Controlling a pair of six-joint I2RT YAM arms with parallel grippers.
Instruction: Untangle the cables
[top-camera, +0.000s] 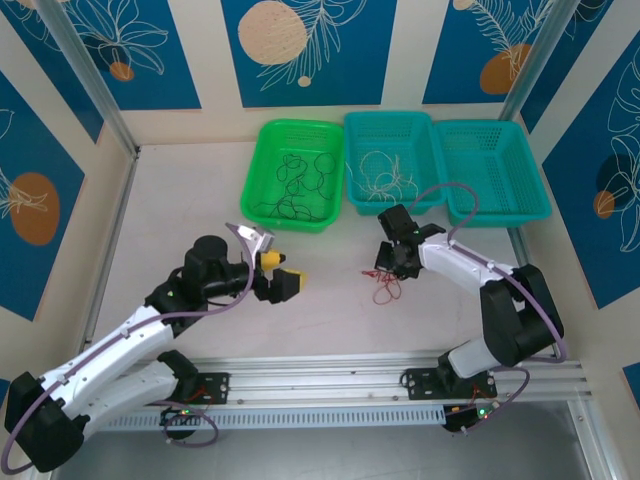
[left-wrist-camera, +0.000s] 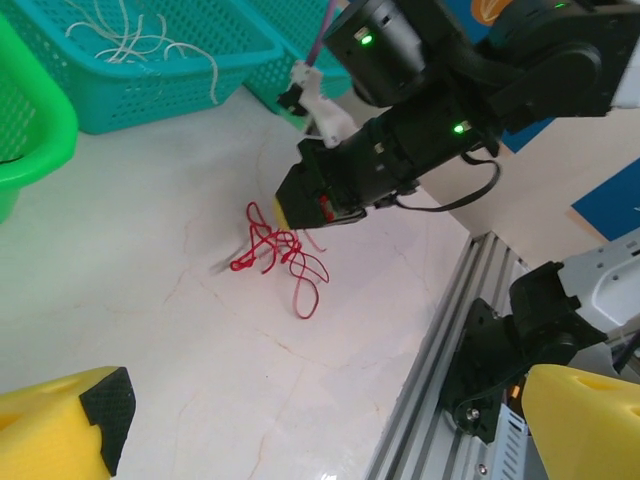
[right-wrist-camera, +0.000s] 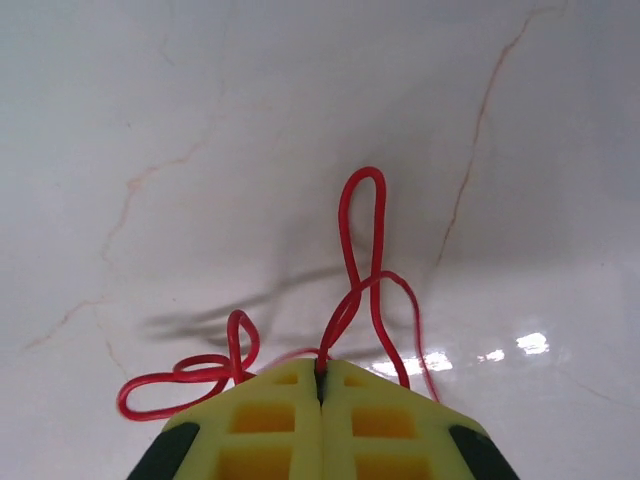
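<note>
Glossy pale tabletop (top-camera: 180, 200), faintly veined like marble, under blue leaf-print wall panels (top-camera: 350, 50). Near mid-table, thin red cable (left-wrist-camera: 280, 250) in loose curly loops, one strand pinched in the fully closed, yellow, hollow-celled right gripper (right-wrist-camera: 320, 372). Left gripper (top-camera: 282, 271) spread wide, empty, well apart.

Surface (top-camera: 180, 190) lies open at left; three baskets (top-camera: 390, 117) block the far edge, a red cable clutters the middle.
</note>
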